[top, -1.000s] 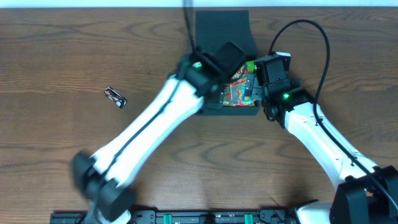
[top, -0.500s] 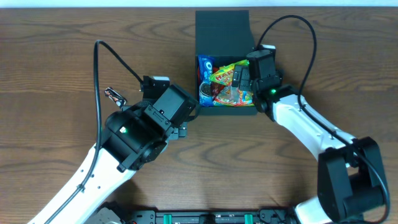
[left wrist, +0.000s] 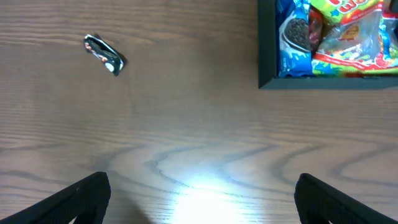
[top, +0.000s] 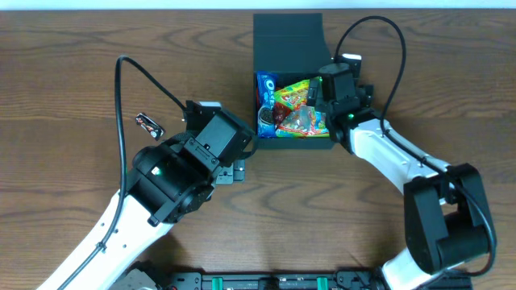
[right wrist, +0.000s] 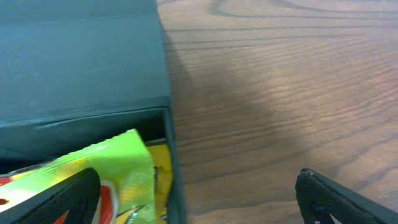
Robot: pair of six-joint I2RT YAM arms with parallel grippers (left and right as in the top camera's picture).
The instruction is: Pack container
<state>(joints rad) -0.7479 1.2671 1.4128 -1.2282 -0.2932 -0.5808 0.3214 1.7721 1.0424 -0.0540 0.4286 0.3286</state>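
Note:
The dark teal container [top: 293,143] stands at the back middle of the table, its flap lid [top: 288,40] open and lying away from me. Inside lie a blue cookie packet [top: 265,103] and green, yellow and red snack packets [top: 295,95]. My left gripper [top: 232,171] is open and empty over bare table, in front and left of the container; its wrist view [left wrist: 202,208] shows the container's corner [left wrist: 267,56]. My right gripper [top: 329,80] is open and straddles the container's right wall [right wrist: 176,180], one finger over a green packet [right wrist: 118,165].
A small dark snack packet [top: 150,126] lies alone on the wooden table at the left, and shows in the left wrist view [left wrist: 104,54]. The right arm's cable loops above the container's right side. Both arms reach in from the front edge.
My left arm has pulled back from over the container to the table in front and left of it. My right gripper has shifted a little toward the container's right wall.

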